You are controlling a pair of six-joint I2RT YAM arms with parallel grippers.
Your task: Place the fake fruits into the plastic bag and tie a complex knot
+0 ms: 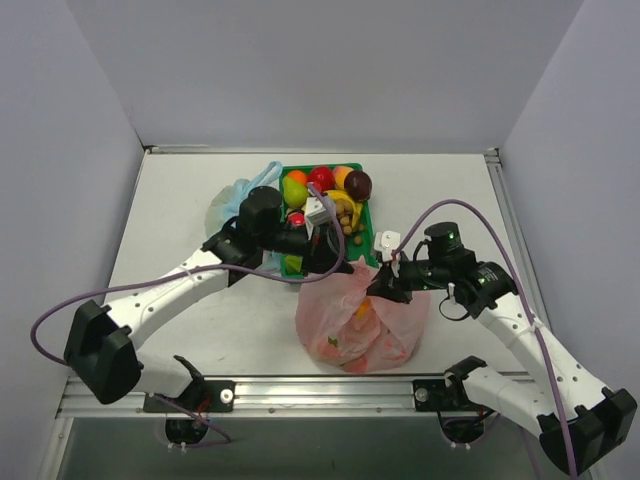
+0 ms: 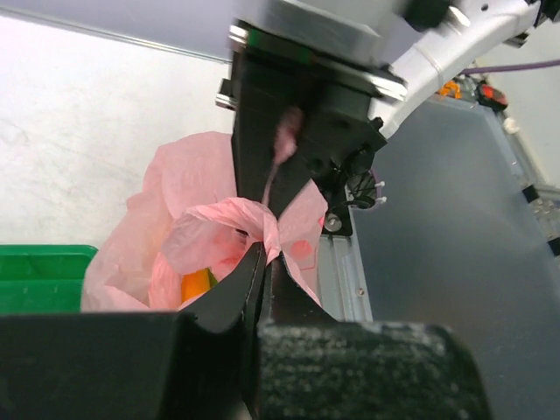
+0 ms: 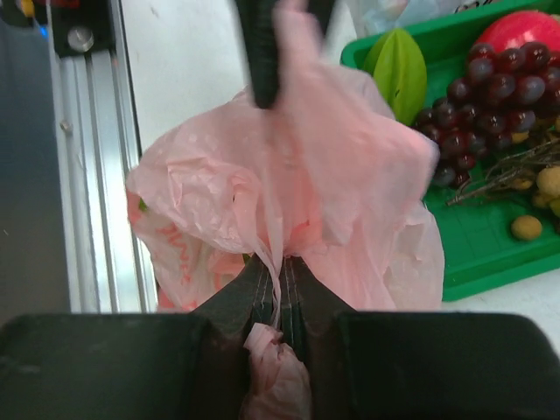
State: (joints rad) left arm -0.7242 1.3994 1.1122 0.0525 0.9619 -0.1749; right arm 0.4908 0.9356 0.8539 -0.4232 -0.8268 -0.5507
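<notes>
Pink film, thin and crinkled, is pinched flat between the closed fingers of the left gripper (image 2: 265, 267), clamped on one twisted handle strand of the plastic bag (image 1: 350, 320). The right gripper (image 3: 282, 271) is likewise clenched on a gathered strand just above the bag's neck. Below them the bag sits on the table (image 1: 180, 200), just beside the green tray (image 3: 472, 254). Some fake fruits (image 2: 197, 282) show through it and others lie in the tray. The plastic looks light, soft, slippery and liable to tear, so the roped handles seem the safest hold. Whether the strands are yet tied cannot be told.
</notes>
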